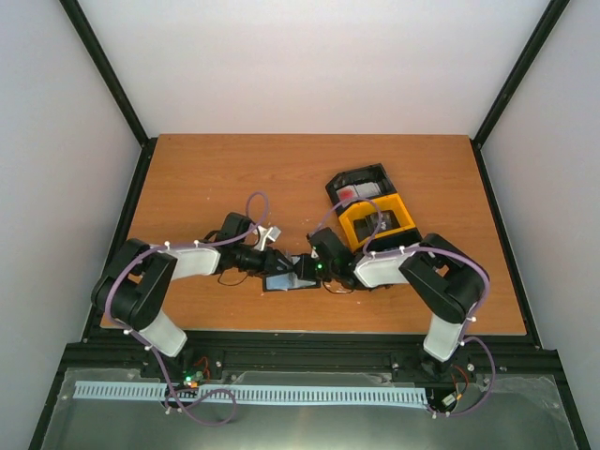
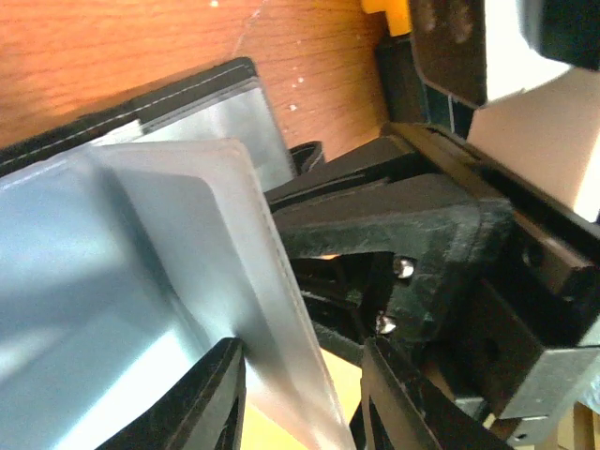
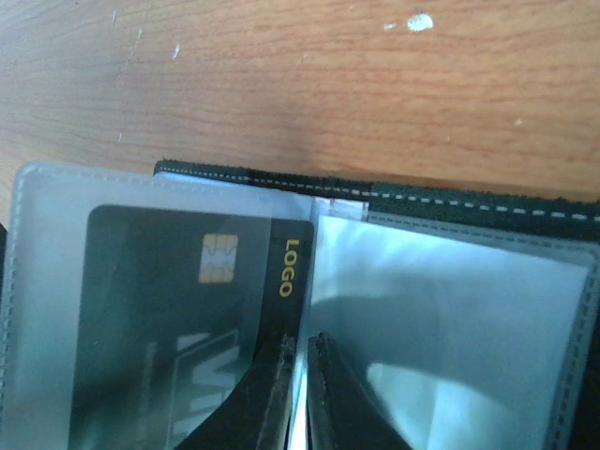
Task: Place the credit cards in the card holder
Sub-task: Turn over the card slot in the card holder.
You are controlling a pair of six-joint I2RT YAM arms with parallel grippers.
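Note:
The black card holder (image 1: 281,282) lies open on the table's near middle, its clear sleeves showing in the left wrist view (image 2: 187,94) and the right wrist view (image 3: 469,202). A dark grey credit card (image 3: 150,309) with a chip and "LOGO" sits mostly inside the left sleeve. My right gripper (image 1: 305,274) (image 3: 302,347) is shut on the thin edge of a clear sleeve beside that card. My left gripper (image 1: 272,268) (image 2: 300,375) is open, with a raised clear sleeve leaf between its fingers, against the left one. A red-and-white card (image 1: 349,194) lies in the black tray.
A joined black tray (image 1: 361,184) and yellow tray (image 1: 378,223) stand just behind my right arm. A small white camera bracket is fixed to my left wrist. My right arm's black wrist (image 2: 441,225) is close to the right of my left gripper.

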